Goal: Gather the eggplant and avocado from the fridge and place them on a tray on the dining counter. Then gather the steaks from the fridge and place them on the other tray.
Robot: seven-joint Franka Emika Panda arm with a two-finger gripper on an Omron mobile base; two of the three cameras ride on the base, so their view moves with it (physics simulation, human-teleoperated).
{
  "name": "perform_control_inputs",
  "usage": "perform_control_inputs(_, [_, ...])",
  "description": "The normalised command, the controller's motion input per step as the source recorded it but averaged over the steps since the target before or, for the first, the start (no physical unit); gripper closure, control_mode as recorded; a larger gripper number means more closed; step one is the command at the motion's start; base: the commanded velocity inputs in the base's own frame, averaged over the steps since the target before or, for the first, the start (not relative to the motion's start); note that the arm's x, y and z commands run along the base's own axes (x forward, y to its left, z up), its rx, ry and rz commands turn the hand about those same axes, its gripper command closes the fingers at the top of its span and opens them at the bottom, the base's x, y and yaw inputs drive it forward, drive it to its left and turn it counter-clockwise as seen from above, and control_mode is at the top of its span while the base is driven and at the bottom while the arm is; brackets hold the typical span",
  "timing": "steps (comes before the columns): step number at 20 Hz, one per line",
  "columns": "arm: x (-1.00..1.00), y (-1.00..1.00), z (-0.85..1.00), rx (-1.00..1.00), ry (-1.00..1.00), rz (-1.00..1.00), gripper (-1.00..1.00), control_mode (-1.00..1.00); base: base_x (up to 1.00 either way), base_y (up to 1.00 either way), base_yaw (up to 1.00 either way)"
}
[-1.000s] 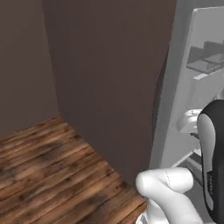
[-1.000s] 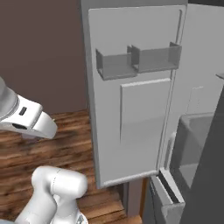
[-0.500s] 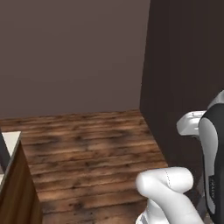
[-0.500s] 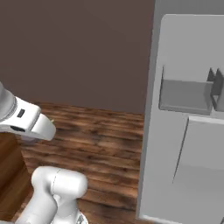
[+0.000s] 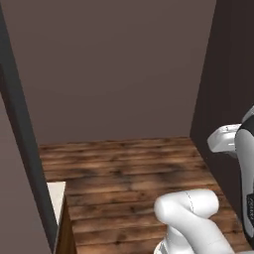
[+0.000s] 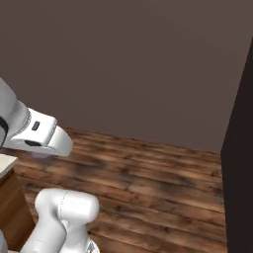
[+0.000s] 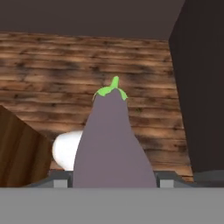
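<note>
Left base view: a plank floor runs up to a plain brown wall, with a darker wall panel closing the right side. A dark upright edge cuts down the left. At the lower left a pale slab corner of the bench shows over a wooden side. The white arm rises from the bottom right.

Right base view: the same floor and brown wall, with a very dark upright surface on the right. At the left edge, the bench corner sits over its wooden base. The arm's white link reaches in from the left, above its rounded joint.

Hand view: the eggplant stands between the two finger tips of the tool, its green stem cap pointing up in this view. The purple body bulges wide at the bottom, and the tips sit close against both sides, so the tool is closed on the eggplant, carried in the air over the floor. Behind it lie the planks, a wooden panel at the left and a dark wall at the right.
</note>
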Motion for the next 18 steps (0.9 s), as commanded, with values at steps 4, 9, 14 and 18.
perform_control_inputs(4, [0.0,0.0,0.0,0.0,0.0,0.0,1.0,1.0,1.0,0.18,-0.04])
perform_control_inputs(9, [0.0,0.0,0.0,0.0,0.0,0.0,1.0,1.0,1.0,-0.49,0.07])
perform_control_inputs(14, [0.0,0.0,0.0,0.0,0.0,0.0,1.0,1.0,1.0,-0.47,0.45])
perform_control_inputs(18, [0.0,0.0,0.0,0.0,0.0,0.0,1.0,1.0,0.99,-0.09,0.72])
